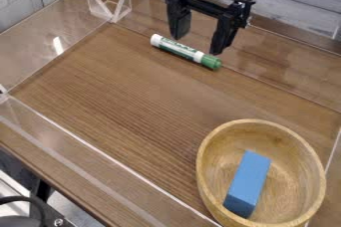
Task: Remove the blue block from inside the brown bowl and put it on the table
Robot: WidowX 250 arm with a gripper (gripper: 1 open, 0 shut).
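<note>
While the gripper (204, 32) hangs at the far side of the tabletop (134, 97) with its jaws spread wide and empty, the blue block (249, 182) lies inside the brown bowl (213, 161) toward five o'clock, well apart, long axis running roughly twelve to six.

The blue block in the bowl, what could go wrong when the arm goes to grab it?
The gripper hangs open at the far side, right over the green-and-white marker; a low sweep might knock it. The blue block lies inside the brown bowl near the front left side, so a finger could catch the thick rim or nudge the bowl. The clear acrylic wall limits room for setting it down.
</note>
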